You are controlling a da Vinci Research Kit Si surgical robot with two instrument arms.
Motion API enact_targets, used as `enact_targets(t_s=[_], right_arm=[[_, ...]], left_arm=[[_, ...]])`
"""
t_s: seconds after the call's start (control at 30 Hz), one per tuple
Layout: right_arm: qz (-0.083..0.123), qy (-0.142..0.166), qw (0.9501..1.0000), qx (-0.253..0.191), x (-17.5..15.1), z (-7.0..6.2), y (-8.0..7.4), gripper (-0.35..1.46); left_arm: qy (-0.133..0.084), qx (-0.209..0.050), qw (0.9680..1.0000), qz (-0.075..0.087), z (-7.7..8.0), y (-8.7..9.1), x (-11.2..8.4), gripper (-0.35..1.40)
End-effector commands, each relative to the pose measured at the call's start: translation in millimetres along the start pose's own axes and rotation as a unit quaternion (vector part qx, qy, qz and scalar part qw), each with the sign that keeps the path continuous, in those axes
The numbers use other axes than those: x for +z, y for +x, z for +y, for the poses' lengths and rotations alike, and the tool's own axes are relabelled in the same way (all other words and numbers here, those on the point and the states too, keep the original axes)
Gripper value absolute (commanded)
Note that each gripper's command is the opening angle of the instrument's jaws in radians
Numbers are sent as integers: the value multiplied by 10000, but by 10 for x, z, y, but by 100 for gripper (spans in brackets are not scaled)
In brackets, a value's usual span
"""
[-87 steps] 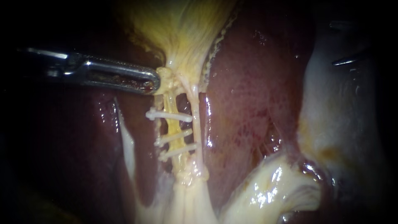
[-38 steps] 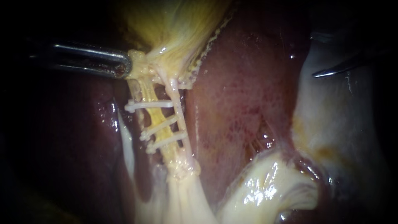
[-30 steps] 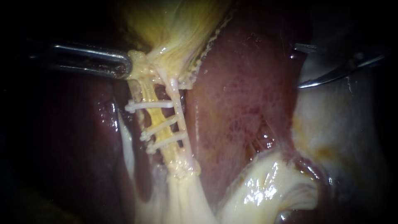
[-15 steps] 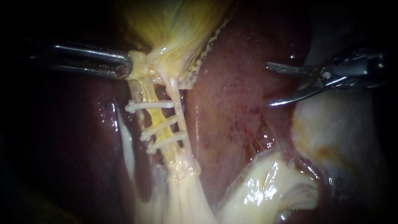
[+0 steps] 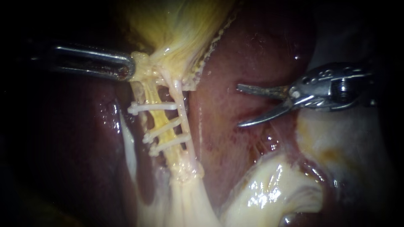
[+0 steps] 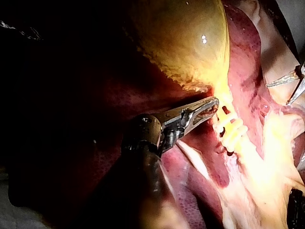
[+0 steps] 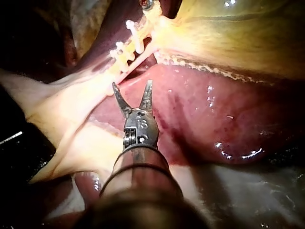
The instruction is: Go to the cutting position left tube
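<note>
**Right tool open over liver, short of left tube**

Dark-red, wet liver (image 5: 252,59) fills mid & right of the endoscope view. Yellow gallbladder (image 5: 181,29) comes in from the top, narrowing to its neck. The left tool (image 5: 129,70) enters level from the left, jaws closed on yellowish tissue at the gallbladder neck. The right tool (image 5: 238,106) sits over the liver w/ jaws spread wide and nothing between them. Its tips point toward the tubes but are well apart from them. The left tube (image 5: 162,120), yellow, runs down from the neck, just beside the thinner, paler right tube (image 5: 186,128). Three white clips (image 5: 153,107) cross the left tube: one higher up, two close together lower down.
</note>
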Motion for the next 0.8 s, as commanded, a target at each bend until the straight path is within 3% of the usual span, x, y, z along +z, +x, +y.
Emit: enact_targets(t_s=[0.03, 0.33, 0.8], right_arm=[[-4, 56, 10000, 26, 4, -1, 0, 137], [15, 354, 9992, 168, 29, -3, 0, 132], [26, 524, 9982, 273, 70, -1, 5, 132]], left_arm=[[-1, 1, 10000, 0, 0, 0, 0, -35], [-5, 1, 10000, -2, 0, 0, 1, -35], [-11, 1, 10000, -5, -1, 0, 3, -35]])
